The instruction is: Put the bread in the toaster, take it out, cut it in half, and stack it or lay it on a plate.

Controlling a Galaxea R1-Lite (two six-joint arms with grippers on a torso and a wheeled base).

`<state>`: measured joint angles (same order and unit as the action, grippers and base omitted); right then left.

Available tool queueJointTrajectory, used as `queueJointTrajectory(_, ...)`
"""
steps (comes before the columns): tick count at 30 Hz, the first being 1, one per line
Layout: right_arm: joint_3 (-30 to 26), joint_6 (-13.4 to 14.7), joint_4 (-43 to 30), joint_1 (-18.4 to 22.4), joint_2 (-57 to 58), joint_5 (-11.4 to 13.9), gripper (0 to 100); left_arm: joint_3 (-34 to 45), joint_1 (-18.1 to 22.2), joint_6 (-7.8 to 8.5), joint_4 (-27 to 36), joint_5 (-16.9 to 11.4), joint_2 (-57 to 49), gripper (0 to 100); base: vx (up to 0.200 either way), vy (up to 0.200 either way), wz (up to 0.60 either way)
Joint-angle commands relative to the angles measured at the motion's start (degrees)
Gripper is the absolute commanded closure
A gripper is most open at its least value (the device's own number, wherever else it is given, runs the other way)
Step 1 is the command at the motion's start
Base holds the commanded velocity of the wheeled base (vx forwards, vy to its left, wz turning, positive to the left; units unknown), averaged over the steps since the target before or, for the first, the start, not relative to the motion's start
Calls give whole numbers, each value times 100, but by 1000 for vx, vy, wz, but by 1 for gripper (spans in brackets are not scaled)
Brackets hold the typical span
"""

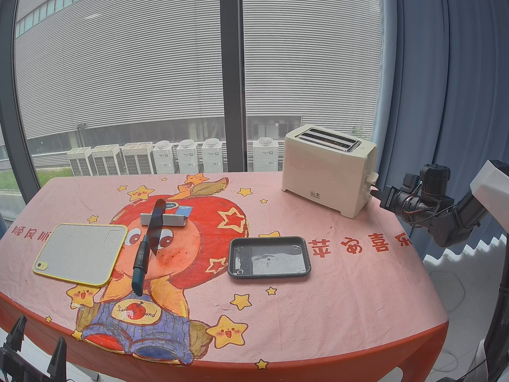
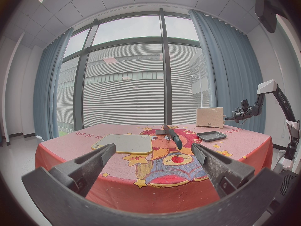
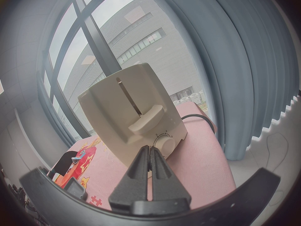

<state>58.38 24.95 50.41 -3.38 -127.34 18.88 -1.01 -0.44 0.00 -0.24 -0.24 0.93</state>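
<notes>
Because it is holding all the things, table (image 1: 339, 314): it is wearing a pink cartoon cloth and standing by a big window.
Toaster (image 1: 326, 168): it is sitting at the far right of the table, with its two dark slots facing up.
Board (image 1: 79, 253): it is lying flat at the left side.
Plate (image 1: 269, 275): it is a dark tray, lying in the middle, between the board and the toaster.
Knife (image 1: 147, 248): it is leaning on a small white rest (image 1: 163, 219) just beside the board, with its blade up on the rest and its handle down on the cloth.
Right claw (image 3: 150, 151): it is squeezing fully closed and gripping nothing. Its tip is hanging just beside the toaster's end, under the lever (image 3: 147, 123) and near the dial (image 3: 164, 145).
Left claw (image 2: 153, 148): it is spreading wide and gripping nothing. It is hanging low by the near left edge of the table, well apart from the things.
Bread: I am not able to tell where it is. I am guessing it may be hiding down in the toaster.
Done: I am thinking very little is finished, since the board and plate are carrying no bread.
Left: working the lever, taking the bread out, cutting it in half on the board, and laying it on the plate.
</notes>
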Motion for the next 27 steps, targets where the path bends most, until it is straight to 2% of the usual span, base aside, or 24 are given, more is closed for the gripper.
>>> queueJointTrajectory(1, 7, 1, -5, -5, -19, 1, 100, 101, 0, 0, -2, -2, -93, 0, 0, 0, 0)
queueJointTrajectory(13, 15, 1, -5, -49, -36, -25, 100, 101, 0, 0, -2, -2, -93, 0, 0, 0, 0)
queueJointTrajectory(19, 103, -8, 4, -75, -168, -218, 100, 101, 0, 0, -2, -2, -93, 0, 0, 0, 0)
queueJointTrajectory(27, 95, -8, 4, -75, -186, -218, 100, 101, 0, 0, -2, 7, -93, 0, 0, 0, 0)
